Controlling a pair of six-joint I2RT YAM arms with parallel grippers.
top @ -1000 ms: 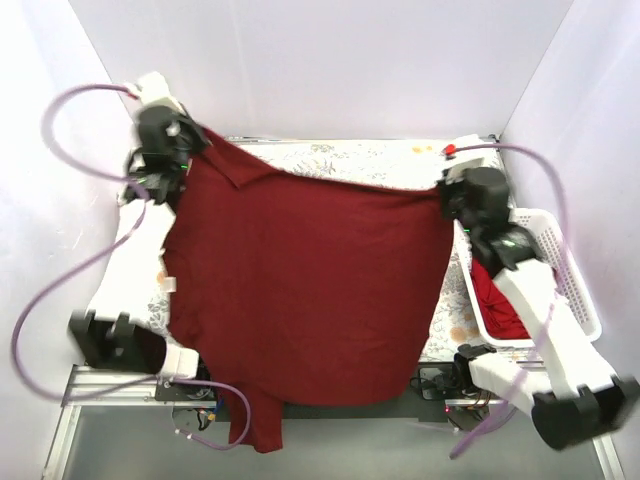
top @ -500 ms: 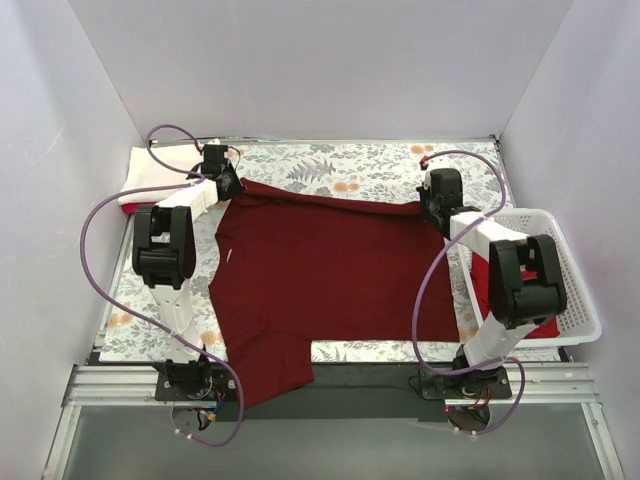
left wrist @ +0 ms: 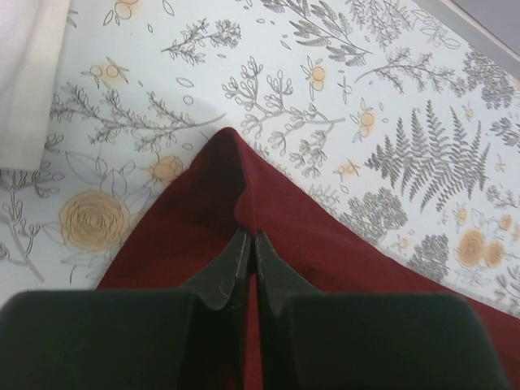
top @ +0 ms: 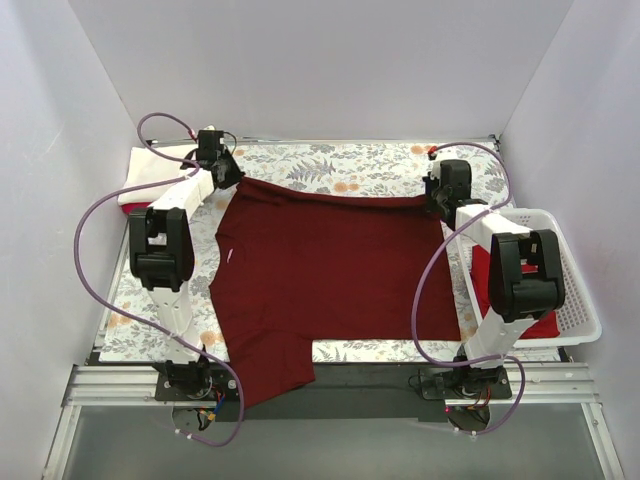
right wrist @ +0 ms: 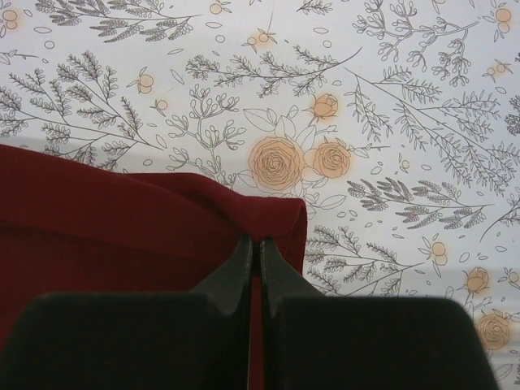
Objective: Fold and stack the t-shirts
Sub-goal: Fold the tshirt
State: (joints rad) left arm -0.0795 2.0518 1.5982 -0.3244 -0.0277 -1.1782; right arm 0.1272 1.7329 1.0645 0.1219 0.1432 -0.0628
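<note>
A dark maroon t-shirt (top: 330,270) lies spread flat on the flowered table cover, one sleeve hanging over the near edge. My left gripper (top: 226,176) is shut on its far left corner (left wrist: 227,175), seen pinched between the fingers in the left wrist view (left wrist: 249,237). My right gripper (top: 436,200) is shut on its far right corner (right wrist: 276,215), pinched in the right wrist view (right wrist: 258,241). A folded cream-white shirt (top: 150,182) lies at the far left and shows at the edge of the left wrist view (left wrist: 28,73). A brighter red shirt (top: 500,290) sits in the basket.
A white lattice basket (top: 565,270) stands at the right edge of the table, beside the right arm. The flowered cover (top: 350,165) shows bare along the far side. Grey walls close in the left, far and right sides.
Both arms came down from holding the shirt up in the air and laid it flat on the table. In the last half second both grippers pulled the far edge slightly farther back.
</note>
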